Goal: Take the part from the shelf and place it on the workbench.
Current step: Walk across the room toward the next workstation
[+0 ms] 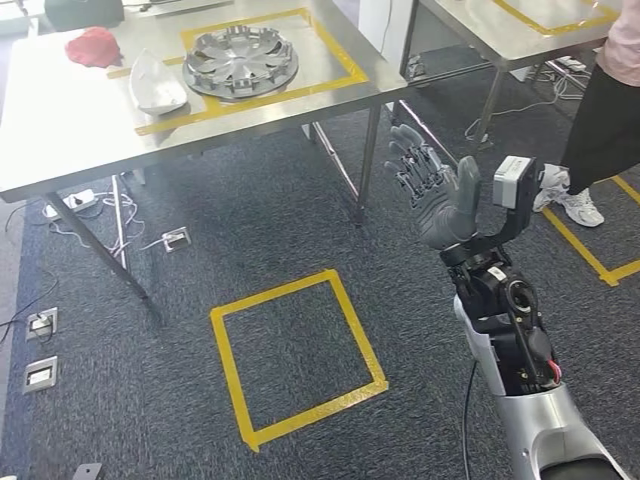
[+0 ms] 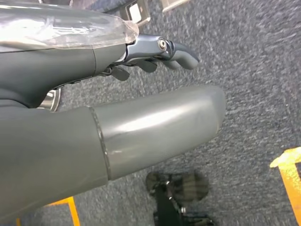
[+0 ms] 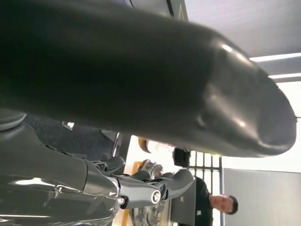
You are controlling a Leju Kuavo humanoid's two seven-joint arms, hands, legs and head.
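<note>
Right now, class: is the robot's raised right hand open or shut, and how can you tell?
Open. The right hand is raised palm-out above the carpet with its fingers spread apart, and nothing lies in it.

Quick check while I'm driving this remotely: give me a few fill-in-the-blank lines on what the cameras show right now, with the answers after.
1. The silver wheel cover lies on the steel workbench inside a rectangle of ____ tape.
2. The right robot hand is raised with its fingers apart and holds ____.
3. A ____ cloth lies on the workbench, apart from the white part.
4. The taped square on the carpet is ____ in colour.

Missing words: yellow; nothing; red; yellow
</note>
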